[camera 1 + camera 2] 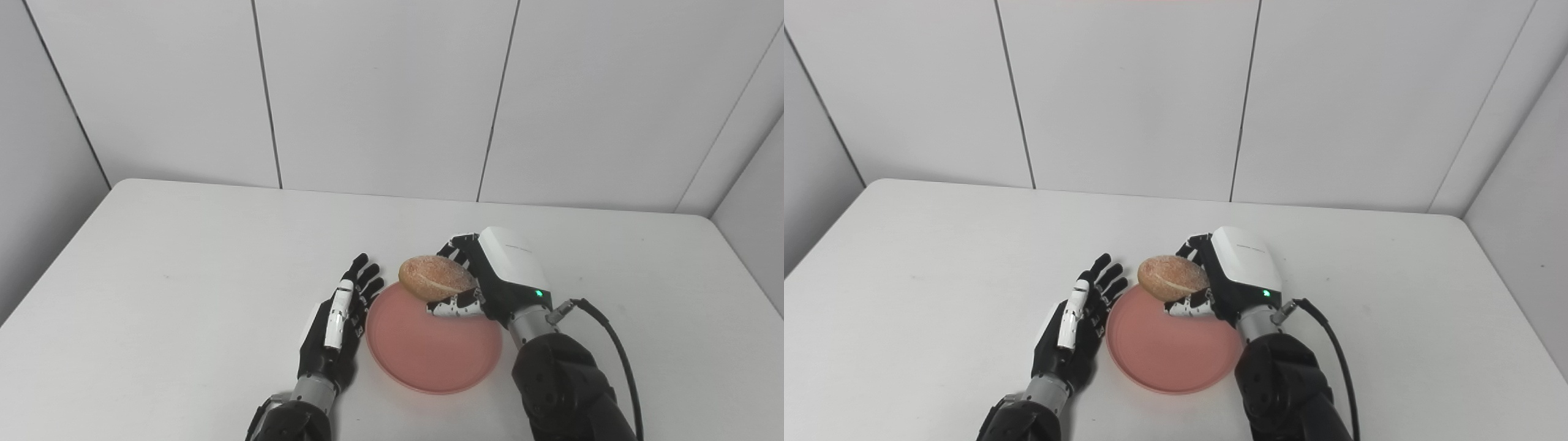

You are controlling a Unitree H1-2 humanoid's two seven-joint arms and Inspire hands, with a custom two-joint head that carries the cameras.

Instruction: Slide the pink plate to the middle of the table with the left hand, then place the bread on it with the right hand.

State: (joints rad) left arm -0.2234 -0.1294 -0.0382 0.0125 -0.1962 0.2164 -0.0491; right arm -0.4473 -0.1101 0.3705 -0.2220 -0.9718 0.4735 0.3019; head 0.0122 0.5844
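1. Left eye view showed the pink plate [429, 352] lying flat near the middle of the white table [184, 275], toward its near edge, so the sliding step looked done.
2. The left hand [340, 318] lay just beside the plate's left rim with its fingers spread and straight, holding nothing; whether it touched the rim could not be told.
3. The right hand [484, 278] was closed around the bread [436, 277], an oval browned roll, thumb beneath and fingers behind.
4. The bread hung over the plate's far rim and appeared to be clear of its surface.
5. Judged step: placing the bread, the second half of the task.
6. Judged next move: bring the roll nearer the plate's centre, lower it until it rests, then release.
7. Judged risk: released over the rim, the roll might tip off onto the table.
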